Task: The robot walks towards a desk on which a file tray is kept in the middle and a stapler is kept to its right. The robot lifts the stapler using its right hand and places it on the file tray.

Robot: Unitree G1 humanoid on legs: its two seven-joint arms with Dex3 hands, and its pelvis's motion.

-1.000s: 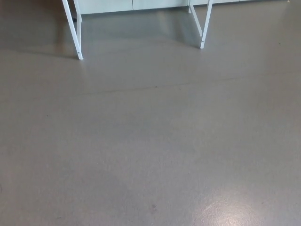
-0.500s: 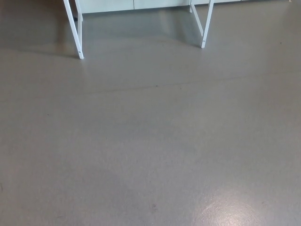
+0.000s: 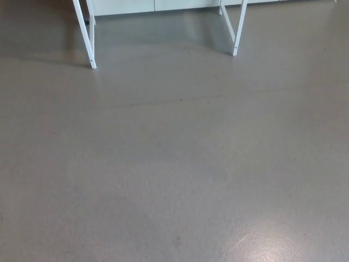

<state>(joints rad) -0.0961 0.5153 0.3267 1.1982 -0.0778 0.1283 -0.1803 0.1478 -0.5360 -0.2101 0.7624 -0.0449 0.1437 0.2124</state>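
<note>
Hands unseen, grey floor (image 3: 174,164), white desk legs (image 3: 86,38)

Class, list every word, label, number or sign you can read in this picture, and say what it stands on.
None: no text shows anywhere. The smooth grey floor, the white metal desk legs and the pale panels along the top edge bear no lettering.
</note>
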